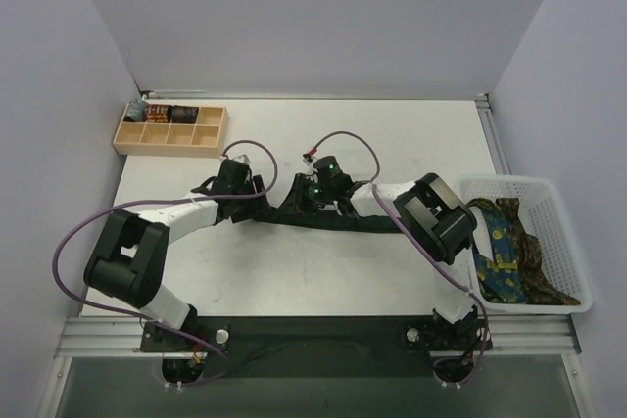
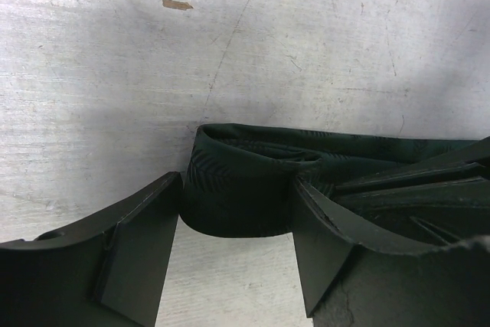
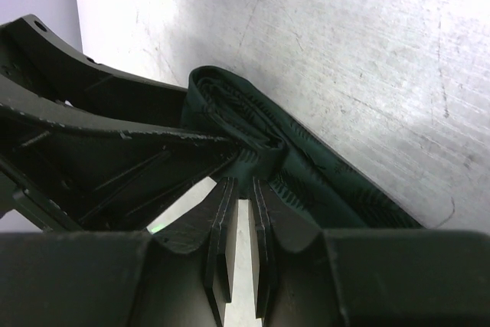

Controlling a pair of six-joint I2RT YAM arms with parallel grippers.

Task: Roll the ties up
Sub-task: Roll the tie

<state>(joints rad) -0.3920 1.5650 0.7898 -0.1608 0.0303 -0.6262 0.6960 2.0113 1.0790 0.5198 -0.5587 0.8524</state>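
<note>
A dark green tie [image 1: 286,221] lies stretched across the middle of the table, with one end folded into a loose roll [image 2: 253,158]. My left gripper [image 2: 236,189] stands wide around that roll, and both fingertips touch its sides. In the top view my left gripper [image 1: 263,201] and right gripper [image 1: 300,201] meet at this end. My right gripper [image 3: 243,185] is nearly shut, with its tips at the side of the roll. Behind the tips a thin gap shows the table. A blue tie with yellow pattern [image 1: 500,242] and a brown patterned tie [image 1: 537,254] lie in the basket.
A white plastic basket [image 1: 549,186] stands at the right edge of the table. A wooden compartment tray [image 1: 168,139] sits at the back left with small rolled items [image 1: 162,112] in its far row. Purple cables [image 1: 345,139] loop above both arms.
</note>
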